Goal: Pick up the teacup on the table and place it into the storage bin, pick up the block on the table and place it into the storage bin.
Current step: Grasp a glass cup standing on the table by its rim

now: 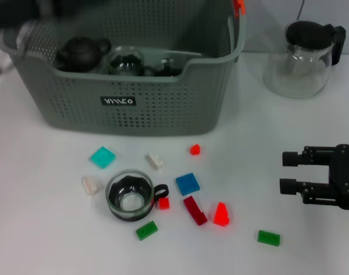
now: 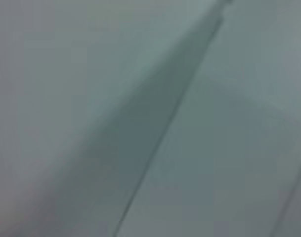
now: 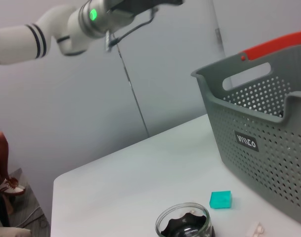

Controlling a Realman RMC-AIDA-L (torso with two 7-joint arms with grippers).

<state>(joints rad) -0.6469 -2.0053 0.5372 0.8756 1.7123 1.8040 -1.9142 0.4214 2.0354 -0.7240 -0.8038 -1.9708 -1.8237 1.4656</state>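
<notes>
The teacup (image 1: 130, 195), clear glass with a black handle, stands upright on the white table in front of the storage bin (image 1: 122, 103); the right wrist view also shows the teacup (image 3: 186, 227) and the bin (image 3: 269, 123). Several small blocks lie around the cup, among them a teal block (image 1: 102, 156), a blue block (image 1: 187, 184) and a red block (image 1: 221, 214). My right gripper (image 1: 286, 172) is open and empty, held above the table just to the right of the blocks. My left arm (image 3: 66, 29) is raised high at the back left, and its wrist view shows only a blurred grey surface.
The bin holds a dark teapot (image 1: 81, 53) and glass pieces. A glass pitcher (image 1: 300, 57) with a black lid stands at the back right. Two green blocks (image 1: 268, 238) lie near the front edge. A white block (image 1: 155, 161) lies just before the bin.
</notes>
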